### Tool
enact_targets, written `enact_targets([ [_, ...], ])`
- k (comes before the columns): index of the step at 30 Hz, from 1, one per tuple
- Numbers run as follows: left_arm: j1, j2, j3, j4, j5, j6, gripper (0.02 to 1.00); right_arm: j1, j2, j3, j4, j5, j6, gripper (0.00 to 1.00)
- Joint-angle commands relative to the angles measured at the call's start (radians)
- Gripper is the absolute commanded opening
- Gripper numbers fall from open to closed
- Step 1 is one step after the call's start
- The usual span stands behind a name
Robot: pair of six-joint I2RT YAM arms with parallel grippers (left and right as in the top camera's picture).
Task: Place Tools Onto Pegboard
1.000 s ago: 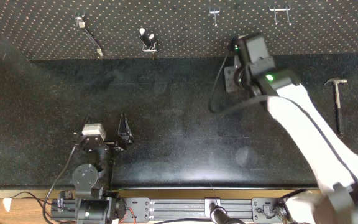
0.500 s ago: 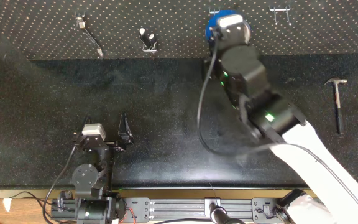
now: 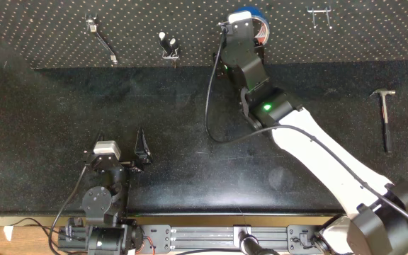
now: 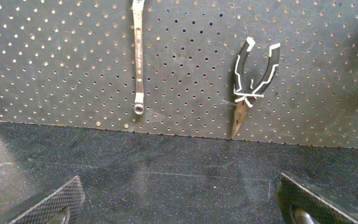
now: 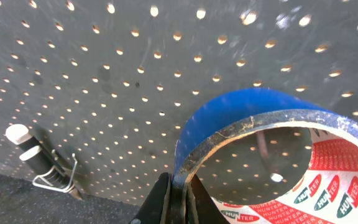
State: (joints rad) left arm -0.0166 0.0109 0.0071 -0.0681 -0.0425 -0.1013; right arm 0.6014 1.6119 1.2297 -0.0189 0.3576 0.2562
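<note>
Right gripper (image 5: 178, 200) was clamped on the rim of the tape roll (image 5: 272, 118), fingers pinching the wall edge-on, one inside the hole and one outside

Tape roll was right up at the pegboard (image 5: 104, 74), flat face toward it, hole open to the board. Through the hole I could make out a thin rod (image 5: 263, 146). I took it for the hook, but it was too faint to be sure. If so, the hook sat inside the ring, and the coming move was mostly to ease the ring down onto it and let go. Couldn't tell whether the ring was already bearing on it

From above, the tape sat at the board between the pliers (image 3: 167, 44) and a spare hook (image 3: 320, 14), nearer the spare hook

Board carried the wrench (image 4: 138, 56) and the pliers, each hanging with its long axis down the board, apart from each other

Hammer (image 3: 384, 120) lay on the table (image 3: 190, 142) at the far right, handle running back toward the arm bases, head toward the board. Right arm was the nearer one by a wide margin

Left gripper (image 4: 179, 208) was spread wide with nothing in it, low near its own base, facing the wrench and pliers, well apart from both tape and hammer
</note>
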Motion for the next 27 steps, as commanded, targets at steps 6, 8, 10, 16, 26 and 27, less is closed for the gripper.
enact_targets([
  [6, 0.003, -0.007, -0.002, -0.008, 0.010, 0.005, 0.996, 0.002, 0.065, 0.005, 0.066, 0.027, -0.010, 0.235],
  [8, 0.003, -0.007, -0.002, -0.008, 0.010, 0.005, 0.996, 0.002, 0.065, 0.005, 0.066, 0.027, -0.010, 0.253],
  [10, 0.003, -0.007, -0.002, -0.008, 0.010, 0.005, 0.996, 0.002, 0.065, 0.005, 0.066, 0.027, -0.010, 0.292],
  [16, 0.003, -0.007, -0.002, -0.008, 0.010, 0.005, 0.996, 0.002, 0.031, 0.005, 0.011, 0.009, -0.010, 0.507],
  [26, 0.003, -0.007, -0.002, -0.008, 0.010, 0.005, 0.996, -0.005, -0.204, 0.005, -0.393, -0.165, -0.002, 0.993],
  [27, 0.003, -0.007, -0.002, -0.008, 0.010, 0.005, 0.996, -0.014, -0.238, 0.005, -0.468, -0.174, 0.003, 0.993],
])
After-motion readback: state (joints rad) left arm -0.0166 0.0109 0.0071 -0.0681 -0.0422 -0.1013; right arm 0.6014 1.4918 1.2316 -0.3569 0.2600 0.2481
